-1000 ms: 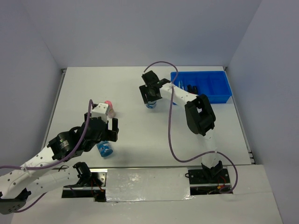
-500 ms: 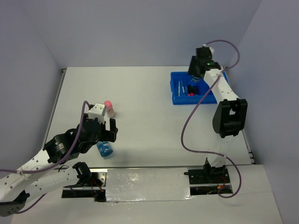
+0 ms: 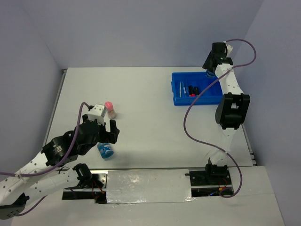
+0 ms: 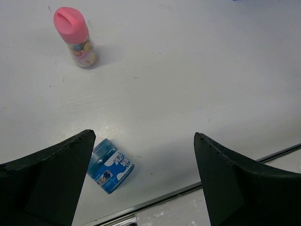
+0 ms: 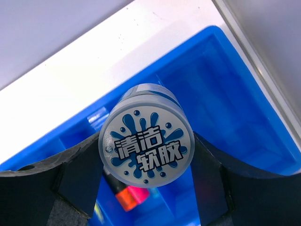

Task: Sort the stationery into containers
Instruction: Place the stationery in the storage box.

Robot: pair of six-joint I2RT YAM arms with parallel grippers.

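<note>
My right gripper [image 5: 146, 162] is shut on a round blue jar [image 5: 146, 143] with a printed lid, held above the bright blue tray [image 5: 244, 89]. Markers with orange and pink caps [image 5: 129, 195] lie in the compartment below it. In the top view the right gripper [image 3: 212, 69] hovers over the tray's [image 3: 181, 100] far right end. My left gripper [image 4: 143, 183] is open and empty above the table. A second blue jar [image 4: 109, 165] lies on its side next to its left finger. A pink-capped bottle [image 4: 75, 36] stands upright farther off.
The table's near edge with a metal strip [image 4: 188, 190] runs just below the left gripper. The second jar [image 3: 106, 150] and the bottle [image 3: 110, 109] sit at the table's left side. The right arm's purple cable [image 3: 193, 122] loops over the table.
My right gripper carried its jar from the table's middle to above the tray's right end. The left arm shifted slightly.
</note>
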